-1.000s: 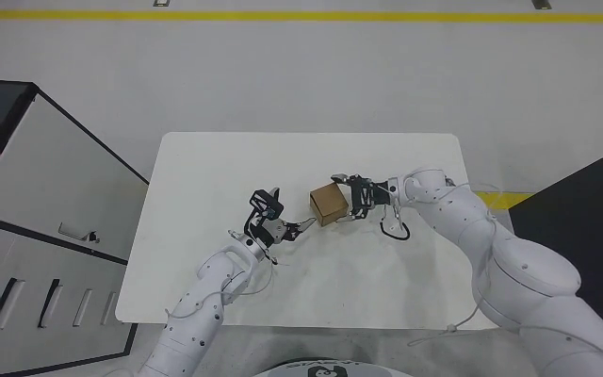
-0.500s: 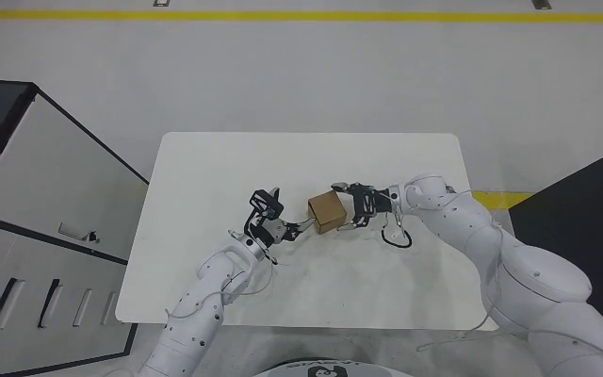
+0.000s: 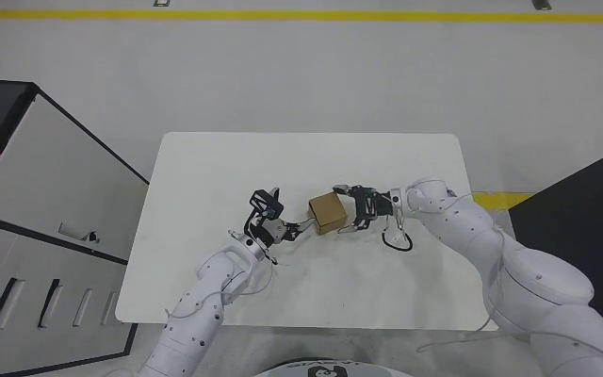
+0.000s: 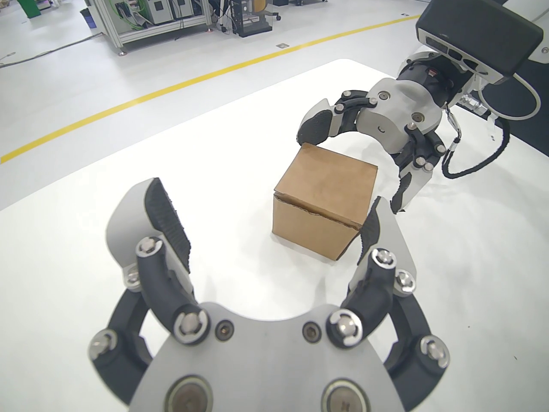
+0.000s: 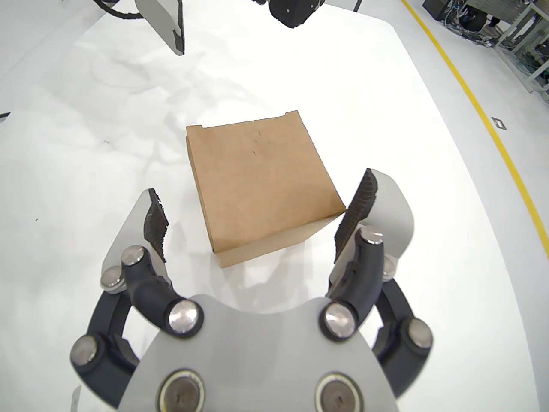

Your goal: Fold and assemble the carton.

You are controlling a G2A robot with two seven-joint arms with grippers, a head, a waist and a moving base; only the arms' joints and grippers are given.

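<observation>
White table (image 3: 207, 170) bears the closed carton (image 3: 328, 211) between left fingers (image 4: 167, 220) and right fingers (image 5: 373, 203), both spread wide, holding nothing.

I've got the carton (image 3: 327, 212) standing on the worktop (image 3: 207, 188), about mid-way across. My left gripper (image 4: 265, 192) sits just left of it and slightly nearer. My right gripper (image 5: 260, 183) is just right of it, with fingers straddling the carton's far and near sides.

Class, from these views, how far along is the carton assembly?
Done: the carton stands closed as a box on the table. In hand: nothing; left gripper and right gripper are open, flanking it. Left: possibly pressing down its slightly gapped edge seam.
</observation>
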